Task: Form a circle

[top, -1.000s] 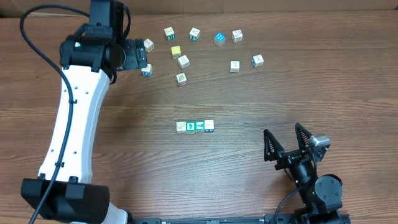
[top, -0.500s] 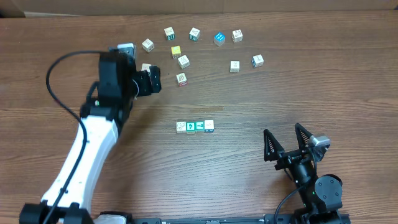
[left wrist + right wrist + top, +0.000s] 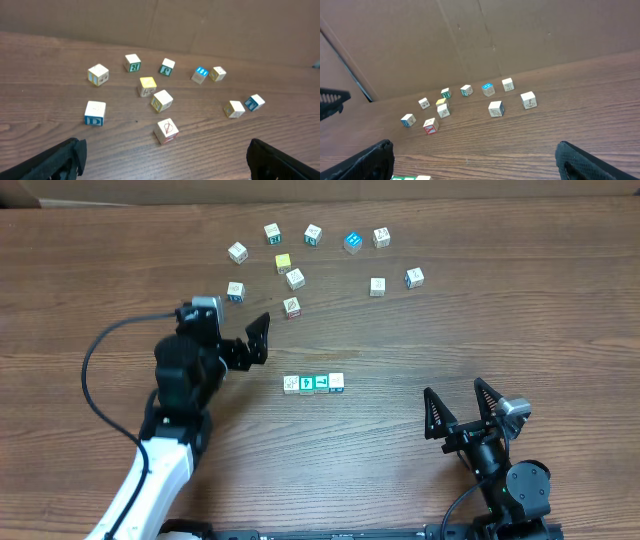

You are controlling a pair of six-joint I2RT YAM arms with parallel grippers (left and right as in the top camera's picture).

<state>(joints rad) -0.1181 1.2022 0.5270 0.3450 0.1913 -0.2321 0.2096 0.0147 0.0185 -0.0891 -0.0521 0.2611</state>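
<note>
**Four blocks down, no circle yet: left hand drawing back to rest**

From my station the job looks early. A row of four blocks (image 3: pixel 314 383) sits touching side by side in the middle of the bench (image 3: pixel 520 320). It is a straight run, not an arc. The other loose blocks (image 3: pixel 295 278), eleven by my count, lie scattered along the far side, well apart from the row.

My left hand (image 3: pixel 250 338) hangs between that scatter and the row, fingers spread wide and nothing between them. Its wrist camera looks straight over the scatter. My right hand (image 3: pixel 454 388) is parked near its base at the near right, also spread wide and empty, well clear of everything.

I judge my left hand to be drawing back to rest, with no block being fetched. The red-marked block (image 3: pixel 292 307) is the loose one nearest the left hand and has open bench around it, so I would take that first. The blue-edged block (image 3: pixel 235 291) is another easy one.

The pick calls for coming down with the fingers either side of one block only. The placement calls for setting the block at one end of the row, angled off the line so a curve begins. I expect the four laid blocks will also need nudging out of line.
</note>
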